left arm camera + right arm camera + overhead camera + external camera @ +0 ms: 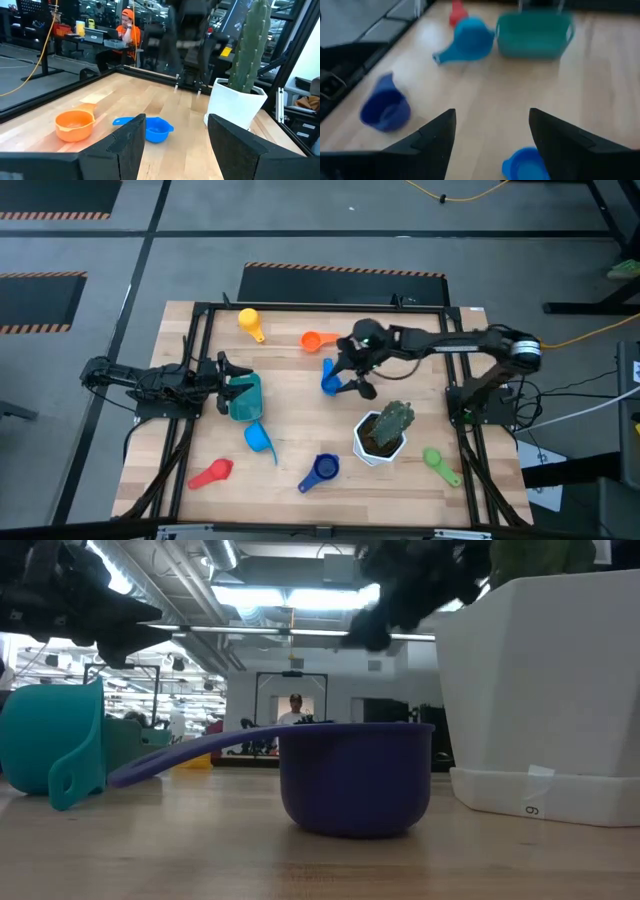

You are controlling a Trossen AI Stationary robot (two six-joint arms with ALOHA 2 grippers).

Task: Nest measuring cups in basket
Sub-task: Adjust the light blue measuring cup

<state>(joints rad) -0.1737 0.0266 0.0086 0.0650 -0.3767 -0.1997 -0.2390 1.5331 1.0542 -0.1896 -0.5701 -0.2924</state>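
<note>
Measuring cups lie scattered on the wooden table: yellow (pixel 250 323), orange (pixel 312 340), blue (pixel 328 378), light blue (pixel 260 438), red (pixel 212 473), dark blue (pixel 320 470) and green (pixel 440 463). The teal basket (pixel 245 398) stands at centre left on its base. My right gripper (pixel 350 383) hangs open above the table beside the blue cup (pixel 525 165), with nothing between its fingers (pixel 435 135). My left gripper (pixel 226 385) is open and level at the basket's left end, its fingers (pixel 130 145) empty.
A white hexagonal pot with a cactus (pixel 383 433) stands at the right, near the front, close under my right arm. A black frame (pixel 300 308) runs around the table. The dark blue cup (pixel 350 775) sits at the near edge, mouth up. A person sits in the room beyond.
</note>
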